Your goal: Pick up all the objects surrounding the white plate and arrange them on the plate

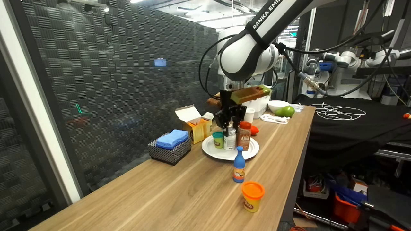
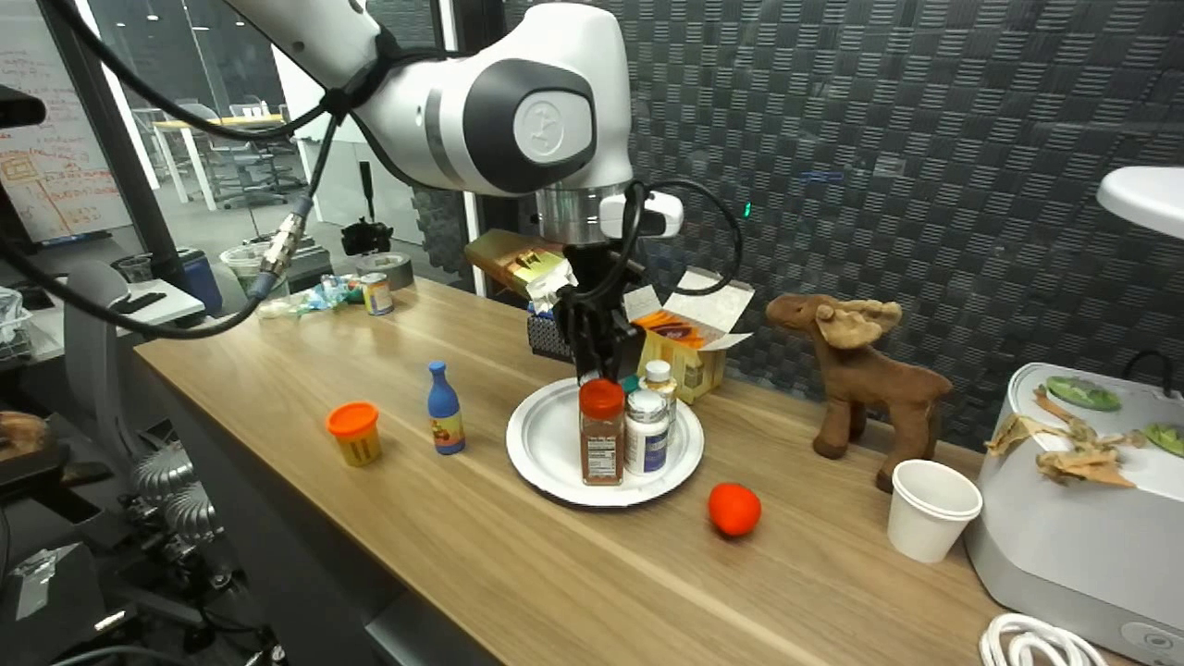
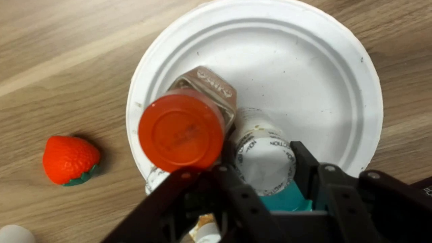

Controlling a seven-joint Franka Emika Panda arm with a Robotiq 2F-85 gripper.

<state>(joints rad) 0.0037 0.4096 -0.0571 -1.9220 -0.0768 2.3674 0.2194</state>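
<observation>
The white plate (image 3: pixel 364 87) holds a red-capped spice jar (image 1: pixel 244 138), a white bottle (image 1: pixel 229 142), a teal-lidded Play-Doh tub (image 1: pixel 218 141), another white bottle (image 2: pixel 647 439) and a small gold-labelled bottle (image 2: pixel 659 375). My gripper (image 3: pixel 264 150) has its fingers against both sides of the first white bottle's cap (image 3: pixel 265 162); that bottle is upright and appears to rest on the plate. It is mostly hidden behind the jar in an exterior view. Off the plate are a red strawberry (image 3: pixel 69 158), a blue bottle (image 1: pixel 239 166) and an orange-lidded Play-Doh tub (image 1: pixel 252 195).
An open yellow box (image 1: pixel 200 130) stands behind the plate, beside a black mesh box (image 1: pixel 170 152) bearing a blue cloth (image 1: pixel 171 138). A toy moose (image 2: pixel 869 388), paper cups (image 2: pixel 930 513) and a white appliance (image 2: pixel 1091 536) stand near the strawberry side.
</observation>
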